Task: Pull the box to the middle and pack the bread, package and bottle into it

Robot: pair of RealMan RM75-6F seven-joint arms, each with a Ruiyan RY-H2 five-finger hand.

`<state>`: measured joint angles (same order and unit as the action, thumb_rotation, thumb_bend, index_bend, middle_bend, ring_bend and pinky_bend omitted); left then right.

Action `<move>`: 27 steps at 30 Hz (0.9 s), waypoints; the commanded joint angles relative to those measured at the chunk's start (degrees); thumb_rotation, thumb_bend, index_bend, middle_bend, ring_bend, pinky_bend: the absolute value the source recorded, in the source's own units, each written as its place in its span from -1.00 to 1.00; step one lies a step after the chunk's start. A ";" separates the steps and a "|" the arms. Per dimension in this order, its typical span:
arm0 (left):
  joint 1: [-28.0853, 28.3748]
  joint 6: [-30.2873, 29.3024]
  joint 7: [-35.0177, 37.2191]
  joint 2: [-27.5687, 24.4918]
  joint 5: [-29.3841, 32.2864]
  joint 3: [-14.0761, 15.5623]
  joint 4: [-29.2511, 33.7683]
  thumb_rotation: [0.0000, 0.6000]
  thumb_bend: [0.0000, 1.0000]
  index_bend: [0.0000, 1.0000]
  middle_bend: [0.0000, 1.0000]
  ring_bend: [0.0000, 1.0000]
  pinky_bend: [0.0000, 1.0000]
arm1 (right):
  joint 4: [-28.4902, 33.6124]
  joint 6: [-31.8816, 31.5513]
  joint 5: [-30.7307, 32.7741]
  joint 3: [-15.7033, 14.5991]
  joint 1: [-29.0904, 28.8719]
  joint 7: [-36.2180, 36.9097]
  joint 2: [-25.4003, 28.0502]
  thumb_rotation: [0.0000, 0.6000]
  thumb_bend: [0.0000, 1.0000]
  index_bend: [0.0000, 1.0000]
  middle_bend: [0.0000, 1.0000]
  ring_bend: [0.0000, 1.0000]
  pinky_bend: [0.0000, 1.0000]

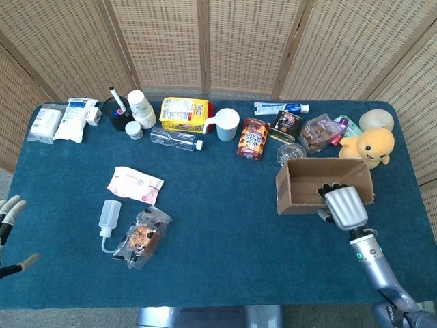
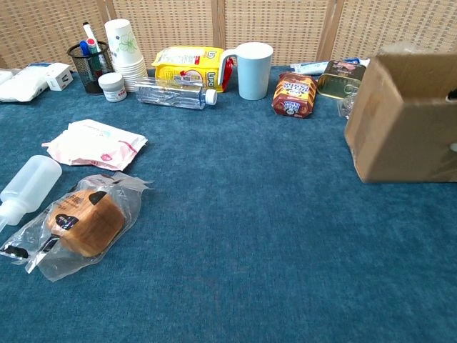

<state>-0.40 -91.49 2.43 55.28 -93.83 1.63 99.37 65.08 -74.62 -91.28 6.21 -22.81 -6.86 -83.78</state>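
The open cardboard box (image 1: 307,184) (image 2: 403,121) stands at the right of the blue table. My right hand (image 1: 341,207) is at its near wall, fingers hooked over the rim into the box and thumb outside, gripping that wall. On the left lie the bagged bread (image 1: 142,237) (image 2: 82,221), the pink package (image 1: 135,184) (image 2: 96,143) and the white squeeze bottle (image 1: 109,217) (image 2: 25,184). My left hand (image 1: 9,220) hangs at the table's left edge, fingers spread, holding nothing. The chest view does not show it.
Along the back stand a pen cup (image 1: 118,113), paper cups (image 1: 141,109), a yellow bag (image 1: 183,114), a clear water bottle (image 1: 176,139), a mug (image 1: 225,124) and snack packs (image 1: 253,139). A yellow plush toy (image 1: 372,146) sits just behind the box.
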 commanded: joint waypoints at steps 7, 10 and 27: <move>0.11 0.29 -0.30 0.14 0.26 -0.08 0.06 1.00 -0.82 -1.00 -1.00 -1.00 -1.00 | -4.65 -6.08 -6.23 -1.79 -1.91 2.77 -3.16 1.00 -0.27 0.35 0.24 0.20 0.55; 0.05 0.12 0.02 0.07 0.34 -0.15 0.05 1.00 -0.82 -1.00 -1.00 -1.00 -1.00 | -1.95 -7.59 -8.40 -2.22 -2.67 0.68 -2.92 1.00 -0.27 0.35 0.24 0.20 0.55; 0.02 -0.15 3.01 -0.83 0.68 -0.37 -0.39 1.00 -0.82 -1.00 -1.00 -1.00 -1.00 | 16.78 5.33 -11.01 -0.23 -12.27 -20.62 -4.67 1.00 -0.31 0.35 0.24 0.20 0.55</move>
<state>-0.40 -91.65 5.30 54.53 -93.18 1.28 99.01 80.01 -71.85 -102.63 5.22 -33.24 -24.85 -87.45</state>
